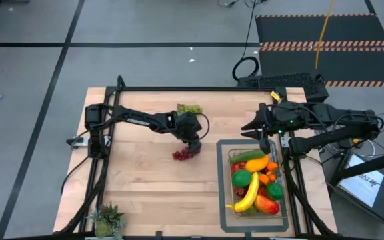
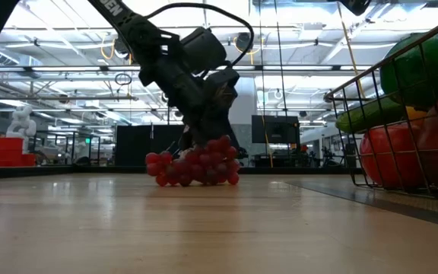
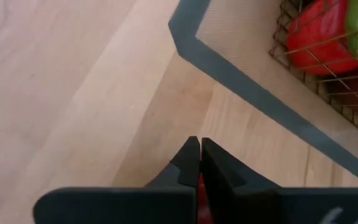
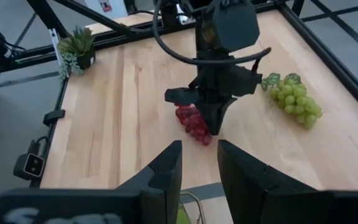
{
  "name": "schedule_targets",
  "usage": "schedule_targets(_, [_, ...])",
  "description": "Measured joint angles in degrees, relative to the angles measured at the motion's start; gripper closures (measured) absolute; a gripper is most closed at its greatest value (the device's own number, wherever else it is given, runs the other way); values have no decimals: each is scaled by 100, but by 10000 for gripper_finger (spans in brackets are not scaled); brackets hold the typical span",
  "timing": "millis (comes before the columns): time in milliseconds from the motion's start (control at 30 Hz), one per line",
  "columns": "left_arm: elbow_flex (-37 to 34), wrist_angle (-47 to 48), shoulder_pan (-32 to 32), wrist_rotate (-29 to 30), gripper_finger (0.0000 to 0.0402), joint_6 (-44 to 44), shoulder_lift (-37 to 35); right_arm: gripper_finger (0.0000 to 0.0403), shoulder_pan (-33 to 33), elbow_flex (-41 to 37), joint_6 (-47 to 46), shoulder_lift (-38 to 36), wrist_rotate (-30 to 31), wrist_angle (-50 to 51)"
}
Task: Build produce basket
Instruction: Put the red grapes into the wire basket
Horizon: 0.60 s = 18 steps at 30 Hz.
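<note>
White lettering runs along the left arm's forearm. That arm reaches from the surface's left edge toward the middle, wrist bent down, and the left hand (image 1: 191, 148) stands tip-down on the red grapes (image 1: 181, 155), its dark fingers (image 3: 194, 163) pinched together on the bunch, a sliver of red showing between them. The red grapes, a knobbly cluster of glossy round beads, rest on the pale wood-plank surface (image 1: 145, 193) near its middle. A green grape bunch (image 1: 189, 109) lies close to the far edge. The basket (image 1: 284, 200), dark wire in a square grid, sits on a flat grey tray (image 1: 223, 187) at the right side, filled with smooth toy produce: a curved yellow banana (image 1: 249, 195), a green lime (image 1: 242, 178), red pieces. The right hand (image 1: 266, 141) hovers over the basket's far end, fingers slightly apart and holding nothing. A spiky potted plant (image 1: 107, 220) stands at the near left corner.
</note>
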State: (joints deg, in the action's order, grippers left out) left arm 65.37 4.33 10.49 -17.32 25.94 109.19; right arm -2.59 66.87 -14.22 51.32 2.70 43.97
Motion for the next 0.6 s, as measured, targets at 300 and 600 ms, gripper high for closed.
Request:
schedule_targets(300, [170,23,-32,239,398,292,-547,305,0,0,34,-167,15,151])
schedule_targets(600, [748,138,-98,742,400,135,-1337,305,-2,0,-94,-92,200,35])
